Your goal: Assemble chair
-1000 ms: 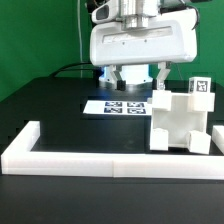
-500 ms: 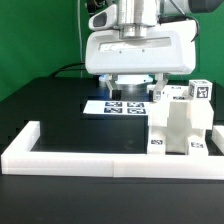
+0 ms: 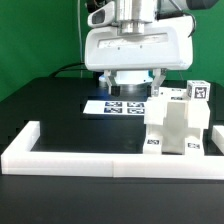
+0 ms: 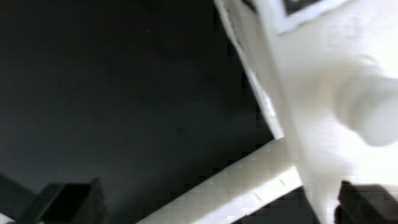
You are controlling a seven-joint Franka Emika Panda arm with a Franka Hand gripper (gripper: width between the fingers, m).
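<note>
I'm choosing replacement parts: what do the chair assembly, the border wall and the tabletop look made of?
Chair assembly: probably hard white plastic, smooth matte faces, crisp blocky edges, paper-like black-and-white tags. Border wall: similar matte white plastic or foam; can't tell. Tabletop: black, dull finish, material unclear.

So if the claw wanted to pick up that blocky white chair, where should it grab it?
Probably the upright post topped by a tag at the back of the chair, coming from above. It stands clear and looks narrow enough for the claw to close around; the blocky body below looks too wide.
</note>
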